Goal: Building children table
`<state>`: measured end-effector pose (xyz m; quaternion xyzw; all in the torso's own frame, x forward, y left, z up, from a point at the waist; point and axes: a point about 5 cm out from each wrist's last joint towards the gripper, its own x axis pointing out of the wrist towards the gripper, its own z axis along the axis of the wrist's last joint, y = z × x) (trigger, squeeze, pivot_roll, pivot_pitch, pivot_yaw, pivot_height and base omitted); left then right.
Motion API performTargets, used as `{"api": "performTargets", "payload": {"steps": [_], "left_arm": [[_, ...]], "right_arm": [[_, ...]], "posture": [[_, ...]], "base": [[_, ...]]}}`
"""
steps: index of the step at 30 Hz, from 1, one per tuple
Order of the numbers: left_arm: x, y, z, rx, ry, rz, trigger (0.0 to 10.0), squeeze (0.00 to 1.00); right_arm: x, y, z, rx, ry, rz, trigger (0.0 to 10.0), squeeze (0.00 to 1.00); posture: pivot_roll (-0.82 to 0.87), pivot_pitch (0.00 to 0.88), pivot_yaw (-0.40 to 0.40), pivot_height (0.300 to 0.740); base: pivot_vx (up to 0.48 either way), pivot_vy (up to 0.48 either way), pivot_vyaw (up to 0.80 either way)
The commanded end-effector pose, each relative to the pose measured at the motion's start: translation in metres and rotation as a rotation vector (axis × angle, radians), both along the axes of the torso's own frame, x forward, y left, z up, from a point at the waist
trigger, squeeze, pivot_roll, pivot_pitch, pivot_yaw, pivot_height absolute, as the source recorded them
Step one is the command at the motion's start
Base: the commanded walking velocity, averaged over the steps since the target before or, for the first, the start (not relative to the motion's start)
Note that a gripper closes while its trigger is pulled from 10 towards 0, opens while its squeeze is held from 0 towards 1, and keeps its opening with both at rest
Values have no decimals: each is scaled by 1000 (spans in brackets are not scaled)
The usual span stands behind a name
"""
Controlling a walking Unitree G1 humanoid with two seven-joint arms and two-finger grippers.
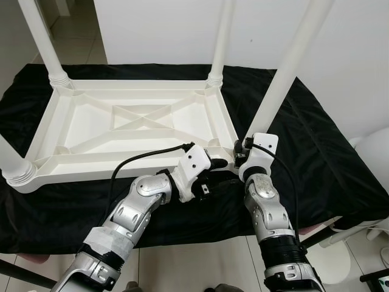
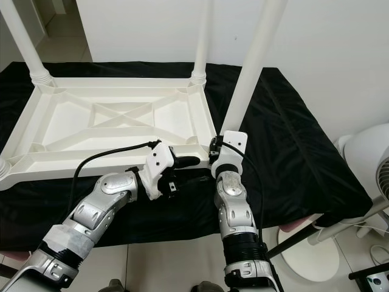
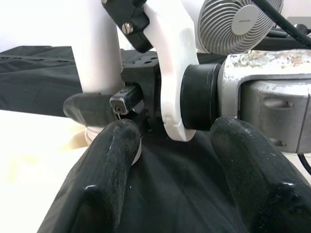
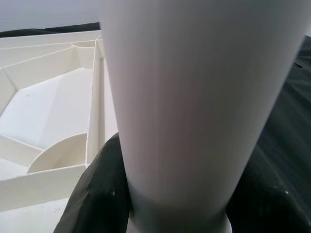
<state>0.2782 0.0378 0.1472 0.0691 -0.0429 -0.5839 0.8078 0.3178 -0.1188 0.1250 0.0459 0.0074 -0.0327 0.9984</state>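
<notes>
An upside-down white children's table [image 1: 91, 131] lies on a black cloth [image 1: 316, 158]. Three white legs stand in its corners: far left [image 1: 42, 42], far right [image 1: 220, 42] and near left [image 1: 12, 164]. A fourth leg [image 1: 289, 67] rises tilted from the near right corner. My right gripper [image 1: 242, 148] is shut on the base of that leg, whose shaft [image 4: 194, 97] sits between the black fingers [image 4: 97, 194]. My left gripper [image 1: 217, 163] lies just left of it at the table's near edge, open, its fingers [image 3: 107, 170] apart over the cloth.
A white fan [image 2: 371, 164] stands on the floor at the right, beyond the cloth's edge. A white wall [image 1: 164, 30] rises behind the table. Tiled floor [image 1: 200, 264] lies in front, below the cloth's near edge.
</notes>
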Motion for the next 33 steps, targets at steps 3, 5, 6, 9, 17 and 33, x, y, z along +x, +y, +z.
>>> {"api": "performTargets", "payload": {"steps": [3, 5, 6, 9, 17, 33], "left_arm": [[-4, -2, -2, 17, 11, -52, 10000, 0], [-3, -3, -2, 17, 11, -51, 10000, 0], [-3, -3, -2, 17, 11, -51, 10000, 0], [-3, -3, -2, 15, 10, -50, 10000, 0], [-3, -3, -1, 16, 9, -47, 10000, 0], [-3, 0, -2, 23, 8, -41, 10000, 0]], "right_arm": [[-6, 1, -8, 9, 48, 13, 10000, 149], [-6, -2, -6, 15, 42, 4, 10000, 1000], [-6, -2, -6, 15, 42, 4, 10000, 1000], [-7, -3, -1, 38, 13, 34, 10000, 1000], [-14, -16, 0, -33, -10, 167, 10000, 0], [-18, -74, -6, -201, -2, 519, 10000, 0]], "posture": [[19, 0, -47, 740], [19, 0, -48, 740], [19, 0, -48, 740], [19, 0, -50, 740], [20, 0, -50, 740], [36, 0, -58, 740]], "base": [[0, 0, 0], [0, 0, 0], [0, 0, 0], [0, 0, 0], [0, 0, 0], [0, 0, 0]]}}
